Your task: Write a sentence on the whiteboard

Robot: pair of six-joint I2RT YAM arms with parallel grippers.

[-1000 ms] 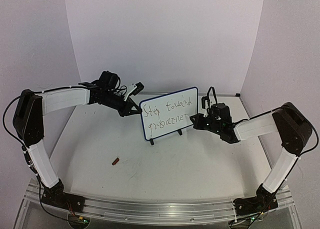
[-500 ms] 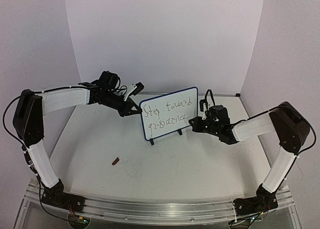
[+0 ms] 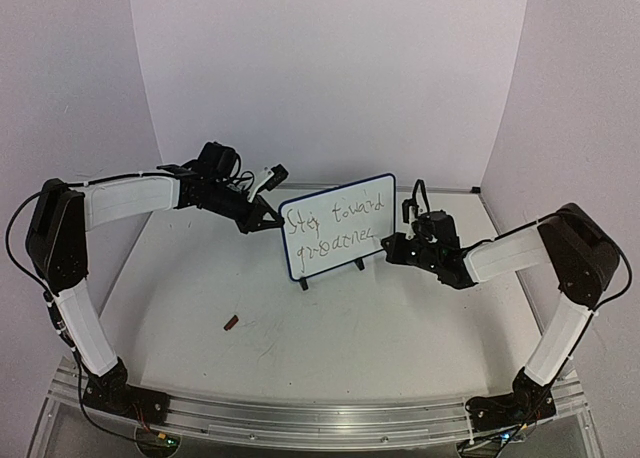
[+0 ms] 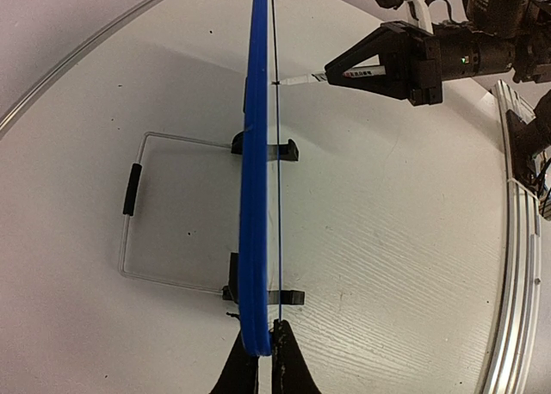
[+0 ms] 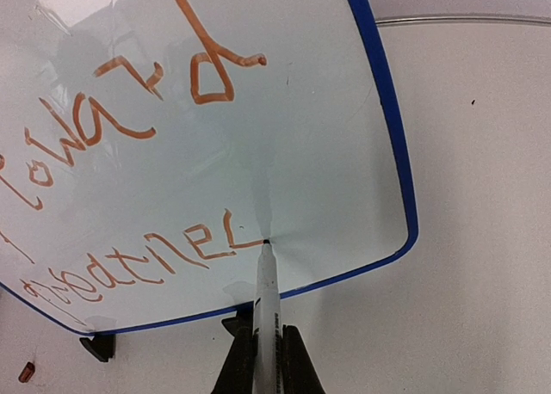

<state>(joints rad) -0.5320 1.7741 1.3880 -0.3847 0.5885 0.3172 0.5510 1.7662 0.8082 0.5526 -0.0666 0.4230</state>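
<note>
The whiteboard (image 3: 338, 240) stands upright on two black feet at mid-table, with a blue frame. The sentence (image 3: 333, 215) runs in two lines of thin handwriting; it looks orange-brown in the right wrist view (image 5: 129, 127). My left gripper (image 3: 268, 221) is shut on the board's left edge, pinching the blue frame (image 4: 255, 239) between its fingers (image 4: 239, 370). My right gripper (image 3: 392, 246) is shut on a white marker (image 5: 265, 299). The marker's tip touches the board at the end of the lower line. The marker also shows in the left wrist view (image 4: 362, 71).
A small brown piece (image 3: 231, 324) lies on the table in front of the board, to the left. A thin wire stand (image 4: 129, 205) lies flat behind the board. An aluminium rail (image 3: 300, 413) runs along the near edge.
My right gripper has shifted slightly along the lower line with the marker tip on the board, and a stroke has been added at that line's end. The left arm has not moved.
</note>
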